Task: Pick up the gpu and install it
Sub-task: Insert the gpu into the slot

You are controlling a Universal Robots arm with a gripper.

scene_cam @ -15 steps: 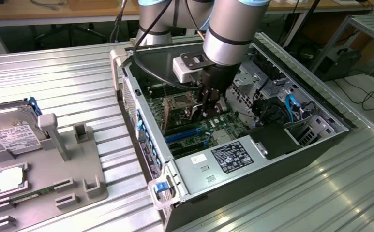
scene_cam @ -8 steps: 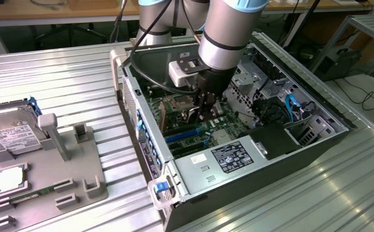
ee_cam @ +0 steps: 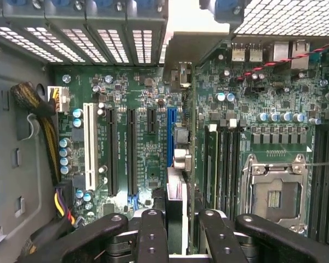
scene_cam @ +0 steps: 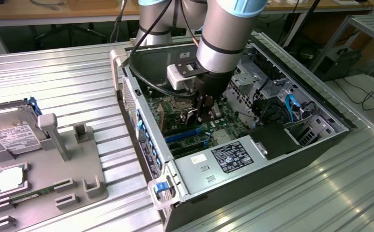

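Note:
My gripper (scene_cam: 206,115) is down inside the open computer case (scene_cam: 144,140), low over the motherboard (scene_cam: 187,126). In the wrist view the gripper (ee_cam: 185,236) is shut on the gpu (ee_cam: 182,164), which shows edge-on as a thin dark card running away from the black fingers (ee_cam: 153,235). Its pale metal bracket (ee_cam: 194,30) stands at the far end against the case's rear slot openings. The card hangs just above the board, beside the blue expansion slot (ee_cam: 169,134); whether its edge touches a slot is hidden.
Black expansion slots (ee_cam: 109,148) and a white slot (ee_cam: 89,145) lie beside the card, the CPU socket (ee_cam: 274,192) on its other side. A power supply (scene_cam: 232,157) fills the case's near end. At the exterior view's left, a grey fixture (scene_cam: 77,164) holds a hard drive (scene_cam: 12,133).

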